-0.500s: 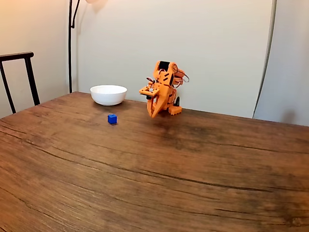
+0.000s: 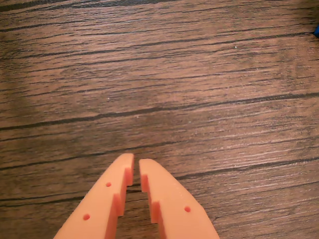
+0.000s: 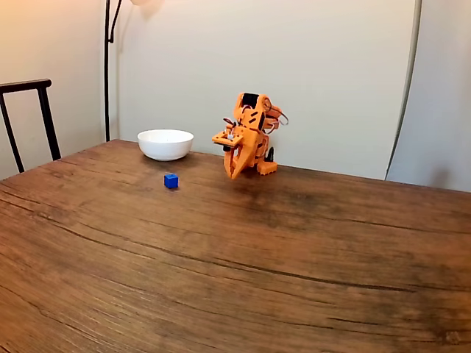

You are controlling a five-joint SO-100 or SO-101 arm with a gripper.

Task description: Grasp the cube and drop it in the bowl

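No writing legible. Nothing moved since earlier frame. Gripper (image 2: 135,168) clenched, empty, above table (image 3: 294,250). Cube (image 3: 171,181) near-right of bowl (image 3: 165,144), left of arm.

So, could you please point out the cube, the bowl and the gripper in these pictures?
cube (image 3: 171,181): fixed view, on its front blue face.
bowl (image 3: 165,146): fixed view, on the white outer wall.
gripper (image 2: 136,162): wrist view, midway between the two orange fingertips, which are nearly together.
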